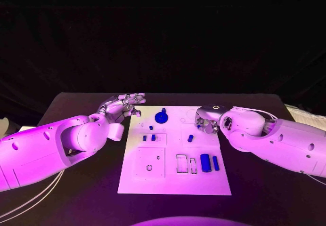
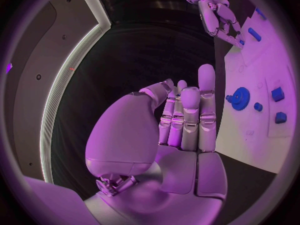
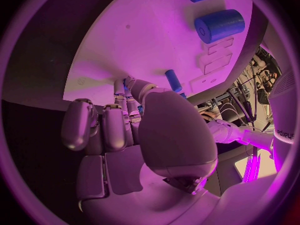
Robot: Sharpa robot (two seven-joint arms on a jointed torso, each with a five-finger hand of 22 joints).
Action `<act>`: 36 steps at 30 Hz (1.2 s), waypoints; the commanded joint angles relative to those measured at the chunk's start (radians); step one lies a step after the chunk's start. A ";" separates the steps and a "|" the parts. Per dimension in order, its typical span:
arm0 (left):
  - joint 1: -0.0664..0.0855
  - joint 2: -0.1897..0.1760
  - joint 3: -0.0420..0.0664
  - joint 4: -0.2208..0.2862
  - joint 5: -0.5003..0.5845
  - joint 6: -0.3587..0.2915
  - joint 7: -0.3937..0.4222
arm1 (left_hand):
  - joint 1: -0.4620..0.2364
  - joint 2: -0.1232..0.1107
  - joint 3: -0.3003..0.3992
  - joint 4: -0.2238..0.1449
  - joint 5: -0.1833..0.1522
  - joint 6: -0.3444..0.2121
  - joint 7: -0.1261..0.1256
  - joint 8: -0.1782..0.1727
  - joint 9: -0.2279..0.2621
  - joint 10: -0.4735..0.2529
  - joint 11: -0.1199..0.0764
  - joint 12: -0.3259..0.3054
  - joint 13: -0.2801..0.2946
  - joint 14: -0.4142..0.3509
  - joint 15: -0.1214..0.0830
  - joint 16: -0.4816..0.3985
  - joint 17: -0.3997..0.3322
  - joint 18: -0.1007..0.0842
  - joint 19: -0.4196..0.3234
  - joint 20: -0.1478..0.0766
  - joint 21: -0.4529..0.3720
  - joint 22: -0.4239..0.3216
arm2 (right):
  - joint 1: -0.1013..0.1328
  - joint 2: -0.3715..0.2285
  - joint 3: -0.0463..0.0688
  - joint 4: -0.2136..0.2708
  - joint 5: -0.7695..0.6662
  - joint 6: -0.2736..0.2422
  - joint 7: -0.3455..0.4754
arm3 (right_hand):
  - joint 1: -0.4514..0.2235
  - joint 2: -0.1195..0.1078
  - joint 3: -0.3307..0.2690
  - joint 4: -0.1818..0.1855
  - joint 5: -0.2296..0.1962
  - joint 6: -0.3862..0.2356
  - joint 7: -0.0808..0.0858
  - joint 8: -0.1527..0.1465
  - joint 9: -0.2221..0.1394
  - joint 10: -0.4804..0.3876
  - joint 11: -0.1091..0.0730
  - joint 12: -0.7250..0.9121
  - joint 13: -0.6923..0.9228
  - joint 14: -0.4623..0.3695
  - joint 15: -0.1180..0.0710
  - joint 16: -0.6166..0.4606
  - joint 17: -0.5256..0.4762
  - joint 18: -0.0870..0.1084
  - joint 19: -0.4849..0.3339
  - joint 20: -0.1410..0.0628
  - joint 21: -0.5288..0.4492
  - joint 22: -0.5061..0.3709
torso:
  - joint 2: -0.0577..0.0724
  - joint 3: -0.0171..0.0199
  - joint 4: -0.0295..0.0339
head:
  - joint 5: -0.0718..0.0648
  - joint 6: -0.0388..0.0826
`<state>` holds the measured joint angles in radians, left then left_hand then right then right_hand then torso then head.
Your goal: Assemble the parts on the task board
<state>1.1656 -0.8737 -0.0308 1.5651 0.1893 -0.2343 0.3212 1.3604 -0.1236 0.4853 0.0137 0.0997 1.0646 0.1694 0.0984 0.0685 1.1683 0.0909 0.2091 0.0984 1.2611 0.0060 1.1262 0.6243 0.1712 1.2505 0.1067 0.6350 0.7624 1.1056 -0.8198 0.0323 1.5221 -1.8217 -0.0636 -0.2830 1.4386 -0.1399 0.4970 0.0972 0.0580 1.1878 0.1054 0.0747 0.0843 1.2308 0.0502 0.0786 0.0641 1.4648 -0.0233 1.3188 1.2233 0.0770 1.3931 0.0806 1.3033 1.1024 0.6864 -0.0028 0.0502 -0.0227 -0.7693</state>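
2 hands (image 1: 126,106) (image 1: 207,121) flank task board (image 1: 173,183).

Matt white task board (image 1: 139,181), smooth plastic-looking blue parts (image 1: 205,163), matt black table (image 1: 81,197).

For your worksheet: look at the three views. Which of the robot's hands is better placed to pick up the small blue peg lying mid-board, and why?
Probably the right hand: it hangs over the board at its right edge, fingers curled down close to the peg. The left hand is off the board's left edge, fingers raised.
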 commanded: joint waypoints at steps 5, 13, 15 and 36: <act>0.000 0.001 0.001 0.002 0.005 0.013 0.001 | 0.005 -0.001 -0.003 -0.003 0.005 -0.007 0.001 -0.001 -0.002 -0.012 0.001 0.006 0.001 -0.010 0.001 0.004 -0.003 0.010 0.002 -0.002 -0.007 -0.001 | -0.011 0.009 -0.010 -0.008 -0.015 0.068 -0.017 | -0.017 -0.009 0.000 -0.006 -0.006 -0.009 0.004 -0.008 0.000 -0.010 0.001 -0.010 -0.002 0.053 -0.001 0.001 -0.003 0.016 0.004 0.000 -0.004 -0.002 | 0.000 0.0000 0.0015 | -0.003 0.001; 0.000 0.002 0.001 0.001 0.004 0.014 -0.002 | 0.004 -0.002 -0.004 -0.003 0.005 -0.009 0.002 -0.001 -0.002 -0.014 0.002 0.007 0.001 -0.012 0.002 0.003 -0.006 0.010 0.002 -0.002 -0.007 -0.002 | -0.015 0.015 -0.012 -0.014 -0.023 0.054 -0.019 | -0.017 -0.005 0.006 -0.010 -0.005 -0.003 0.004 -0.006 0.001 -0.006 0.001 -0.010 -0.001 0.053 -0.001 0.001 -0.004 0.015 0.005 0.001 -0.003 -0.002 | 0.000 0.0001 0.0012 | -0.003 0.003; 0.000 0.003 0.001 0.000 0.003 0.014 -0.002 | 0.004 -0.002 -0.004 -0.003 0.005 -0.009 0.002 -0.001 -0.002 -0.014 0.002 0.007 0.001 -0.012 0.002 0.003 -0.006 0.010 0.002 -0.002 -0.007 -0.002 | -0.016 0.014 -0.012 -0.012 -0.025 0.034 -0.018 | -0.016 0.001 0.010 -0.013 -0.005 0.004 0.004 -0.003 0.004 0.002 0.001 -0.007 0.000 0.053 -0.002 0.002 -0.003 0.015 0.006 0.001 -0.003 0.000 | 0.001 0.0002 0.0009 | -0.004 0.004; 0.000 0.008 0.000 -0.005 0.002 0.014 -0.002 | 0.005 -0.001 -0.004 -0.004 0.006 -0.010 0.002 -0.001 -0.002 -0.016 0.002 0.007 0.001 -0.012 0.002 0.003 -0.007 0.010 0.002 -0.002 -0.007 -0.002 | 0.006 -0.031 0.006 0.036 0.041 -0.115 0.002 | -0.004 0.024 0.047 -0.044 -0.009 0.012 0.011 -0.005 0.010 0.021 0.004 -0.011 -0.001 0.053 -0.001 0.007 -0.003 0.014 0.010 0.000 0.002 0.006 | 0.001 -0.0006 0.0011 | -0.005 0.009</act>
<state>1.1656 -0.8683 -0.0308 1.5593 0.1897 -0.2341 0.3151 1.3605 -0.1236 0.4853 0.0137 0.0997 1.0609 0.1729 0.0984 0.0678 1.1596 0.0927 0.2131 0.0980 1.2542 0.0058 1.1262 0.6179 0.1711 1.2505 0.1068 0.6309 0.7616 1.1076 -0.8482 0.0361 1.5515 -1.7994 -0.1474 -0.2902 1.4359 -0.1194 0.5384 0.0534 0.0437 1.1965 0.1103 0.0695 0.0930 1.2491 0.0505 0.0648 0.0618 1.4648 -0.0233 1.3229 1.2212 0.0770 1.4003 0.0807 1.3033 1.1081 0.6866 -0.0032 0.0517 -0.0292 -0.7613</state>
